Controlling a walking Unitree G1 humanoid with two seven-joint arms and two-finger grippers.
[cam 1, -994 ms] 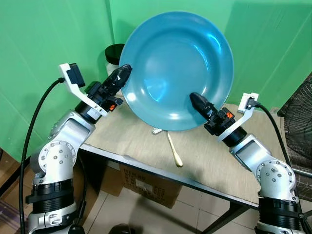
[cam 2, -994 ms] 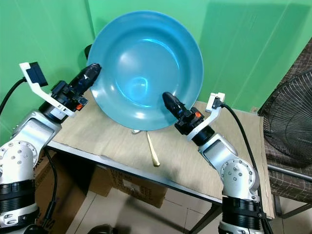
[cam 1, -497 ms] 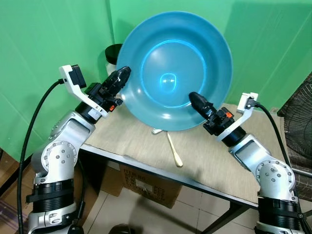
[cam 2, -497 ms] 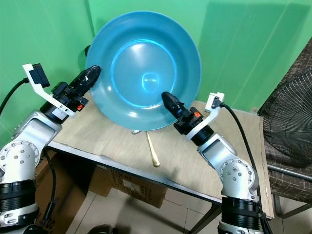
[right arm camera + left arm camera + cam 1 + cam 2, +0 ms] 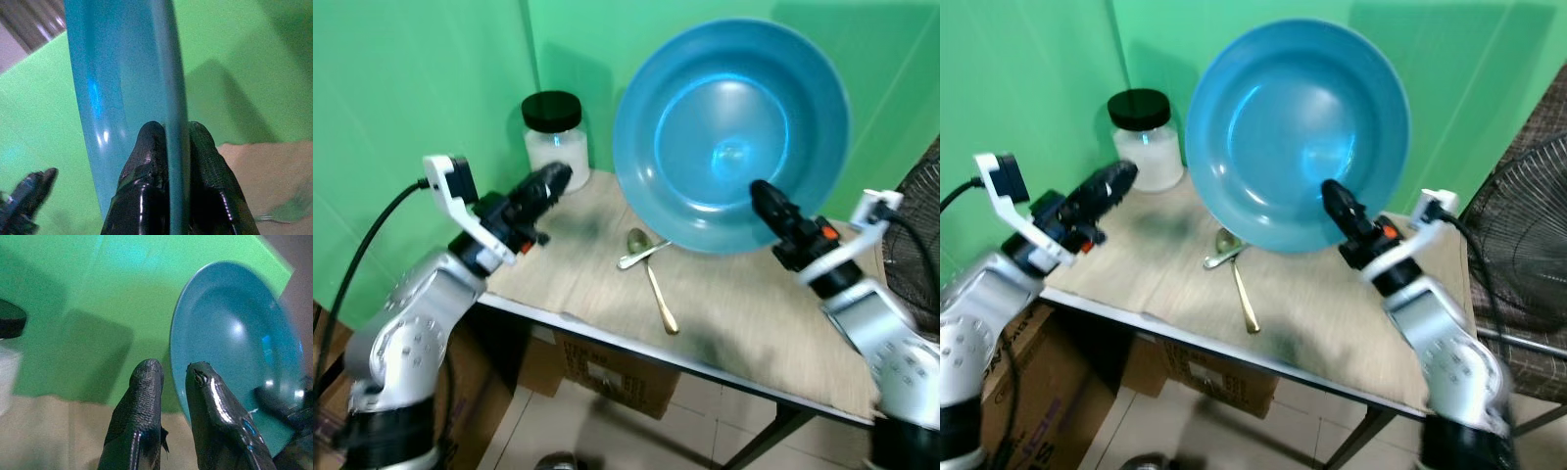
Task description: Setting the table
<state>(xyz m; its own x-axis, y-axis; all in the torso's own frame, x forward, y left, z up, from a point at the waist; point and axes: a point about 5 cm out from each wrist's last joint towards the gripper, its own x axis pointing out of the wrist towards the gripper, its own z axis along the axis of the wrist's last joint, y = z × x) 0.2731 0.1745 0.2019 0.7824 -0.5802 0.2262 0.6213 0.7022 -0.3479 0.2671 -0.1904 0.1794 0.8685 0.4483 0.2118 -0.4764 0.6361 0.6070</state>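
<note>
The right hand (image 5: 766,196) clamped the blue plate (image 5: 732,132) by its rim, upright above the worktop (image 5: 734,318), while the left hand (image 5: 553,181) was off to its left, holding nothing, fingers nearly together.

Makeshift recording corner, not a lived-in room.
Green backdrop (image 5: 411,88) behind a small desk (image 5: 744,323); cardboard box (image 5: 607,377) underneath, fan (image 5: 1528,225) beside.

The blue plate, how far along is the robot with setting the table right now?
Done so far: two spoons lie on the table, with a jar standing at the back. In hand: the right gripper pinches the rim of the blue plate, held up on edge above the table. The left gripper is off the plate, its fingers nearly closed on nothing. Left to do: lay the plate flat on the table.
</note>
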